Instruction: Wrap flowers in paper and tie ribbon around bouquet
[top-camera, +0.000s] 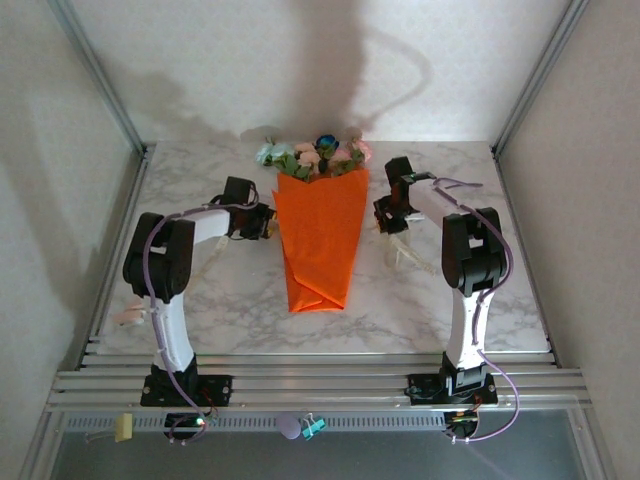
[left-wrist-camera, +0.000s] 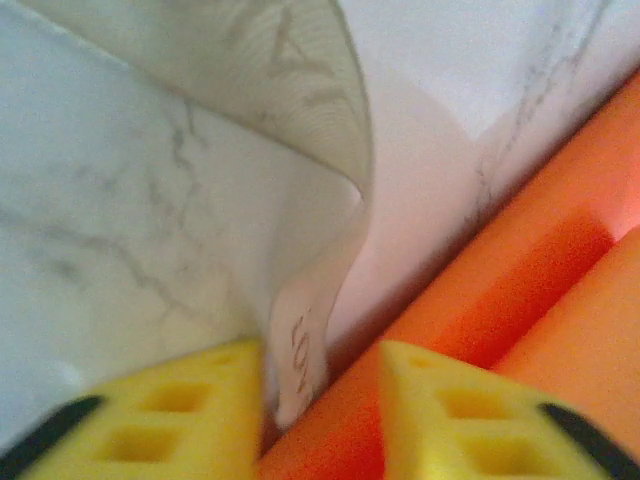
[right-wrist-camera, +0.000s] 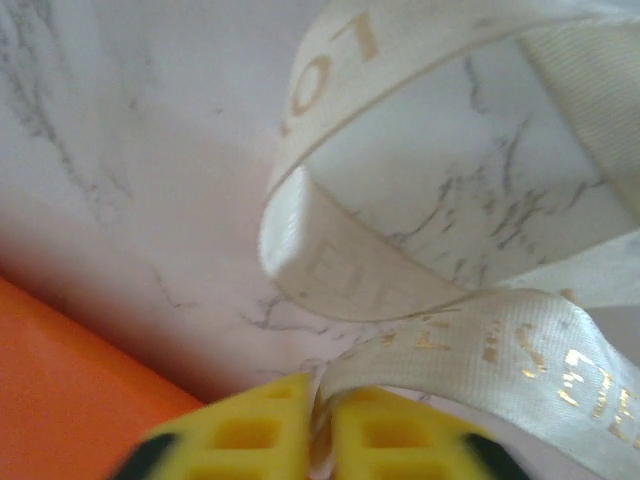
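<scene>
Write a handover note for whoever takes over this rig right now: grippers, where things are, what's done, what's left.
Left gripper: open, the ribbon loose between its fingers, at the left edge of the paper.
Right gripper: shut on the ribbon, right of the paper.
Done: the paper is wrapped as a cone around the flowers, mid-table.
Left: no ribbon seen across the cone's top side; tie it.
</scene>
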